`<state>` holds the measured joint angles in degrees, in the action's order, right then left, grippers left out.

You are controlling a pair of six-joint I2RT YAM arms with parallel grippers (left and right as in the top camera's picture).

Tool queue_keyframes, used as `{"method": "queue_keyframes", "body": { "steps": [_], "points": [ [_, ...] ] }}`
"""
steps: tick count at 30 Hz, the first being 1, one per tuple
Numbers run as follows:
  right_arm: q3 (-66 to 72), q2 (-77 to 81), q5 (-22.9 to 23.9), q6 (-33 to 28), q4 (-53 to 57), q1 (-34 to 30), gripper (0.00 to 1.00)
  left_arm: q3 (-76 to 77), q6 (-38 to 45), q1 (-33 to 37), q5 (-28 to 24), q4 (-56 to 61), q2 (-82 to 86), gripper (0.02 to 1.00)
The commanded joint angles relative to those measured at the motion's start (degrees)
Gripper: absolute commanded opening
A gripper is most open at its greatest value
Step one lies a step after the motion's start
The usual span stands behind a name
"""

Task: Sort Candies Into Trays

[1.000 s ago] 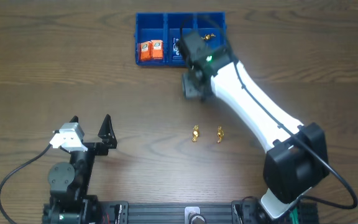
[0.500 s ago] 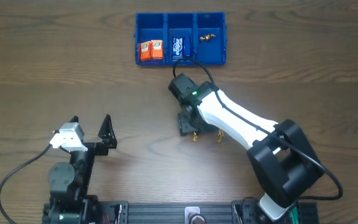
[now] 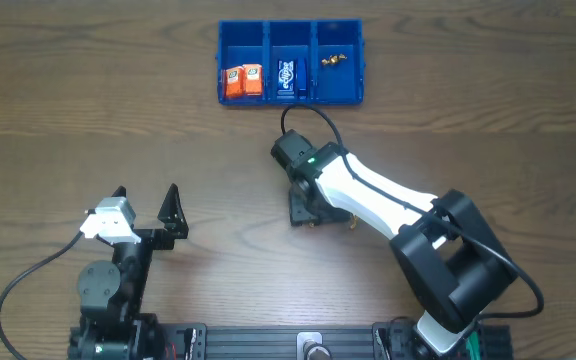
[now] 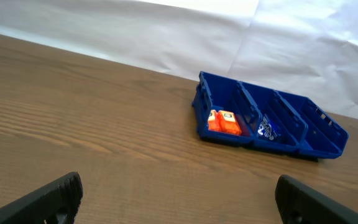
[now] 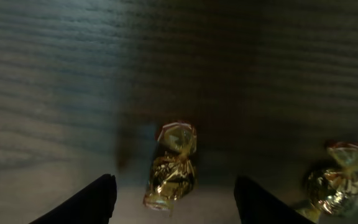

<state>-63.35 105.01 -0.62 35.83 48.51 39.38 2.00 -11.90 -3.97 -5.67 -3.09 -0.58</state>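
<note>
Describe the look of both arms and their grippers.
The left arm is all black, with a white block at its wrist and a thin black cable looping beside it; the left gripper has two pointed black fingers. The right arm has a white shell between bulky black joints, a green light and a black cable; the right gripper is black.

Overhead looks straight down, left wrist low, sharing blue tray (image 4: 202, 109), right wrist close over table (image 5: 55, 74)

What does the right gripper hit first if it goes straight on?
Probably the gold candy lying between the open fingers of the right gripper, then the table under it. The other candy sits off to the side.
</note>
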Motion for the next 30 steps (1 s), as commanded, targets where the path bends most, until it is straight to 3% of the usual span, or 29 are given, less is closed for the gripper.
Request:
{"method": "queue_keyframes", "body": {
  "steps": [1, 10, 17, 25, 30],
  "points": [
    [0.35, 1.42, 0.09, 1.6, -0.5, 0.2, 0.597, -1.73, 0.76, -0.17, -0.11, -0.92, 0.37, 0.996],
    [0.35, 1.53, 0.55, 1.95, -1.33, 0.2, 0.481, -1.73, 0.76, -0.17, -0.11, -0.92, 0.37, 0.998],
    [0.35, 2.86, 0.55, 1.95, -2.08, 0.2, 0.474, -1.73, 0.76, -0.17, -0.11, -0.92, 0.37, 0.998],
    [0.35, 3.45, 0.55, 1.95, -2.4, 0.2, 0.253, -1.73, 0.76, -0.17, -0.11, -0.92, 0.37, 1.0],
    [0.35, 3.45, 0.55, 1.95, -2.4, 0.2, 0.202, -1.73, 0.76, -0.17, -0.13, -0.92, 0.37, 0.998]
  ]
}}
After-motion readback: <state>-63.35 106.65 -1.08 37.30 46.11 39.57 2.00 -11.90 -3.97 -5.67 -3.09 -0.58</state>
